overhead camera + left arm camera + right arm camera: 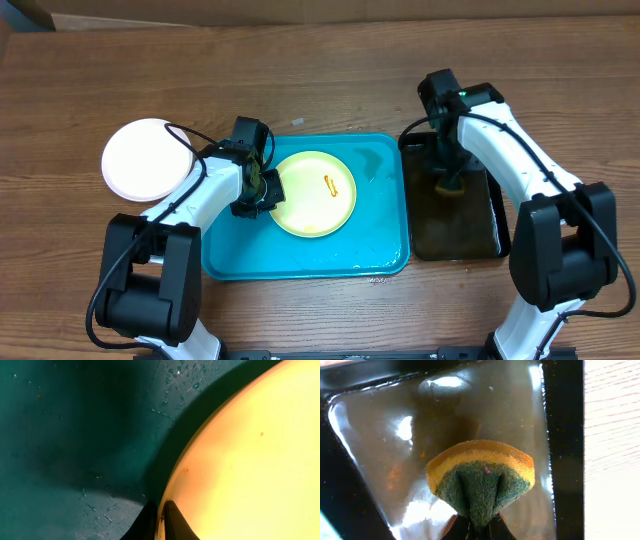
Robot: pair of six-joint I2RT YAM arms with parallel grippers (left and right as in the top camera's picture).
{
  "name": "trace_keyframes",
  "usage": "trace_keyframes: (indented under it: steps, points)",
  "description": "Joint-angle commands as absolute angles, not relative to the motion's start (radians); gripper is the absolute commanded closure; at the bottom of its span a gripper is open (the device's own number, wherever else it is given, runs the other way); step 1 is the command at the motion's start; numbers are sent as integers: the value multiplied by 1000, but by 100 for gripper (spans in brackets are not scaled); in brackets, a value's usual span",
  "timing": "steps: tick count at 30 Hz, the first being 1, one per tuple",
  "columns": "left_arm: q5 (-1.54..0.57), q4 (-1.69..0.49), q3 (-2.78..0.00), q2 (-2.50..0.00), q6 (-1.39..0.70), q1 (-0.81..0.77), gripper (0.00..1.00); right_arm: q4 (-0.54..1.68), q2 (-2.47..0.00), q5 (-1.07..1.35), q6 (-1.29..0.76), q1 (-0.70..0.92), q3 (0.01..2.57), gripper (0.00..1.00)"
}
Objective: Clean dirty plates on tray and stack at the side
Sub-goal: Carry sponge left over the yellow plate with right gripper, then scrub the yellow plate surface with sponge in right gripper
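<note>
A pale yellow-green dirty plate (310, 205) with an orange smear (330, 184) lies on the turquoise tray (300, 255). My left gripper (262, 190) is shut on the plate's left rim. In the left wrist view its two dark fingers (175, 527) pinch the rim of the plate (250, 470) above the wet tray floor (75, 435). A white plate (150, 158) sits on the table left of the tray. My right gripper (448, 180) is shut on a yellow and green sponge (480, 475), held over the black tray (562, 435).
The narrow black tray (470, 235) stands just right of the turquoise tray and holds murky water. Bare wooden table lies behind and in front of both trays. Water drops spot the turquoise tray.
</note>
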State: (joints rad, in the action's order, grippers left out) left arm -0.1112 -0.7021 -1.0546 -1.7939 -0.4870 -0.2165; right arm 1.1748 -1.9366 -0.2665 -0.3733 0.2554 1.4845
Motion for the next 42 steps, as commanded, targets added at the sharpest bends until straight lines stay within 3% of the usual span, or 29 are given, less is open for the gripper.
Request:
trace_keyframes:
  steps: [1, 12, 19, 27, 35, 36, 38, 39, 41, 42]
  points:
    - [-94, -699, -1060, -1806, -467, -223, 91, 1176, -1896, -233, -327, 252, 1508, 96]
    - [-94, -697, -1060, -1806, -468, -223, 92, 1216, -1896, 6, -231, 361, 1675, 96]
    - [-95, -698, -1060, -1806, -471, -223, 96, 1106, -1911, -18, -231, 541, 1673, 96]
    - [-94, -699, -1060, -1806, -471, -223, 96, 995, -2015, -251, -231, 711, 1642, 96]
    - [-94, -701, -1060, -1806, -471, -223, 96, 952, -2125, -262, -235, 725, 1642, 96]
    - [-94, -701, -1060, -1806, -471, -223, 96, 946, -2135, -252, -235, 725, 1642, 94]
    - [-94, -702, -1060, -1806, -471, -223, 96, 942, -2141, -239, -235, 725, 1642, 76]
    - [-94, -702, -1060, -1806, -471, -223, 95, 942, -2142, -238, -235, 725, 1642, 72]
    - [-94, -702, -1060, -1806, -471, -223, 95, 943, -2142, -238, -235, 725, 1642, 72]
    - [-94, -702, -1060, -1806, -471, -223, 95, 943, -2142, -238, -235, 725, 1642, 76]
